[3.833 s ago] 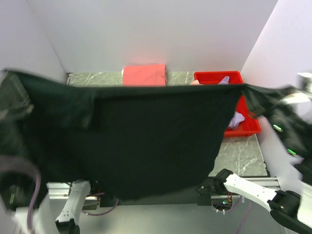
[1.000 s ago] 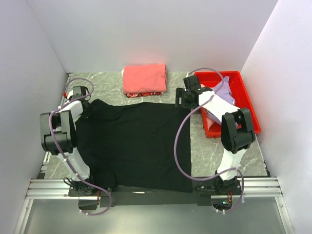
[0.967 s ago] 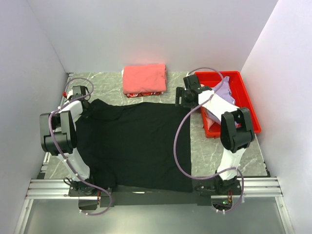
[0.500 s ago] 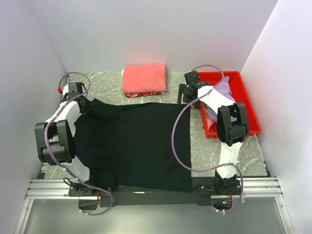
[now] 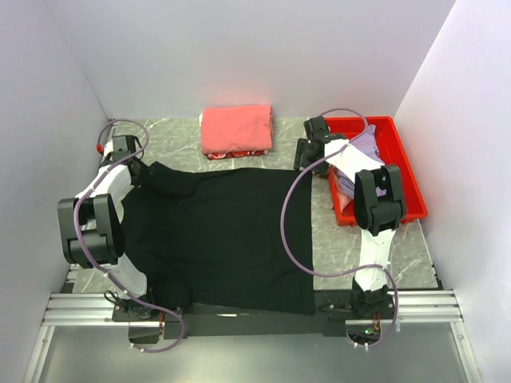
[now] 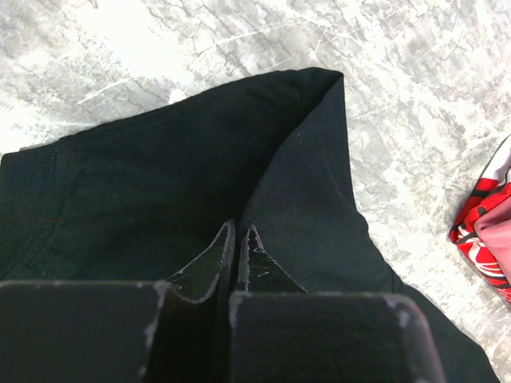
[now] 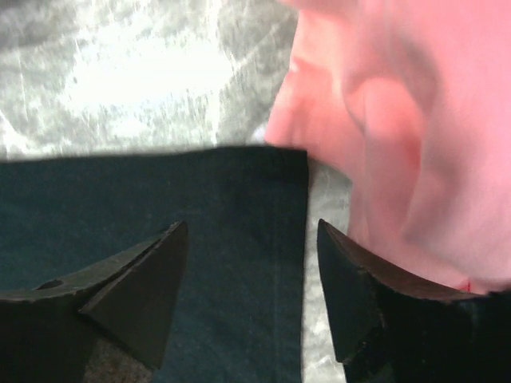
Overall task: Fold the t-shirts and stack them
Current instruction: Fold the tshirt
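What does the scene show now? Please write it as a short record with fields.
black shirt: spread out on the grey table
coral shirt: folded, at the far edge
lavender shirt: in the red bin, on the right
left fingers: shut on the black shirt near its far left corner
right fingers: open over the black shirt's far right corner, holding nothing
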You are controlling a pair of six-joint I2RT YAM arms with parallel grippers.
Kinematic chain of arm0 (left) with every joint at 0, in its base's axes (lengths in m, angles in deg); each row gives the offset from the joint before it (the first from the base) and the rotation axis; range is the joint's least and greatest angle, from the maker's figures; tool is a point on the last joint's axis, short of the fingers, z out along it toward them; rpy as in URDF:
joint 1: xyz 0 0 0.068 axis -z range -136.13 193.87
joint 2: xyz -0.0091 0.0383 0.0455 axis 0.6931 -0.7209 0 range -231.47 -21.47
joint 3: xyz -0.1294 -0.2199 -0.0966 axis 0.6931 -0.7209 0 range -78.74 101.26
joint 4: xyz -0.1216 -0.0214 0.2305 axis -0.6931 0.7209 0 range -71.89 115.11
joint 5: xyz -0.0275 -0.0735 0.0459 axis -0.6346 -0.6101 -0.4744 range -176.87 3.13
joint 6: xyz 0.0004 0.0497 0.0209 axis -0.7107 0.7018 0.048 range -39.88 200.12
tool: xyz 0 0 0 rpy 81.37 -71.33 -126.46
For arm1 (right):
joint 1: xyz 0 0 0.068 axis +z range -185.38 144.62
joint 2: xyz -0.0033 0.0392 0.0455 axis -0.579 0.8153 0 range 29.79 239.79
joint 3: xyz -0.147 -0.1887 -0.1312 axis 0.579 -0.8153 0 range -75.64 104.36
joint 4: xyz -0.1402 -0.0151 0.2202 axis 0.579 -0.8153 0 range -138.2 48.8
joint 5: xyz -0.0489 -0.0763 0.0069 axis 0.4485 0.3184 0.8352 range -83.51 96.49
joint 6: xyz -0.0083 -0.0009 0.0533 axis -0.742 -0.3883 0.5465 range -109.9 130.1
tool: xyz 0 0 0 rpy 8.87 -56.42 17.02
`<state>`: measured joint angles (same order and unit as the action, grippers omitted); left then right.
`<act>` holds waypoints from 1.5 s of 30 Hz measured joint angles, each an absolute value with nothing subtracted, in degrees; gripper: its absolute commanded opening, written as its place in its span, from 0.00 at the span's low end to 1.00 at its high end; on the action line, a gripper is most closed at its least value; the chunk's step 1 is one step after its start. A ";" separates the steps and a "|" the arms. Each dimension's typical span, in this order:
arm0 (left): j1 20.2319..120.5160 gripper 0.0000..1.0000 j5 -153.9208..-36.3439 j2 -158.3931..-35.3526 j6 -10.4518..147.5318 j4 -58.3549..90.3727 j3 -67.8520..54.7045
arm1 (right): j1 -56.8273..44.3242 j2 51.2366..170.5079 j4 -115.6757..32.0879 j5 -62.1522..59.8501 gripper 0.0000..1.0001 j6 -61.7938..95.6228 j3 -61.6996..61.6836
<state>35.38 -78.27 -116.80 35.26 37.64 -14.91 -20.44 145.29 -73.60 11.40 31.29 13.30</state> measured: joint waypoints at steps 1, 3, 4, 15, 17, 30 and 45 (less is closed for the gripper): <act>35.38 0.01 -78.27 -116.71 35.19 37.62 -14.95 | -20.55 145.82 -73.56 11.37 0.67 31.40 13.79; 35.38 0.01 -78.23 -116.29 34.91 37.66 -15.13 | -20.64 146.78 -73.36 11.31 0.66 31.71 14.48; 35.38 0.01 -78.20 -116.01 34.78 37.71 -15.19 | -20.64 147.17 -73.30 11.31 0.67 31.75 14.53; 35.38 0.01 -77.94 -112.99 33.86 37.77 -15.28 | -20.79 149.21 -73.30 11.46 0.66 32.82 14.55; 35.38 0.01 -77.96 -112.99 33.86 37.79 -15.30 | -20.92 149.78 -73.32 11.48 0.66 32.82 14.73; 35.38 0.01 -77.99 -112.99 33.71 37.99 -15.30 | -21.84 152.55 -72.42 11.37 0.43 32.97 16.47; 35.38 0.01 -77.96 -108.10 32.46 38.91 -16.51 | -21.79 151.28 -70.76 11.64 0.00 30.37 14.83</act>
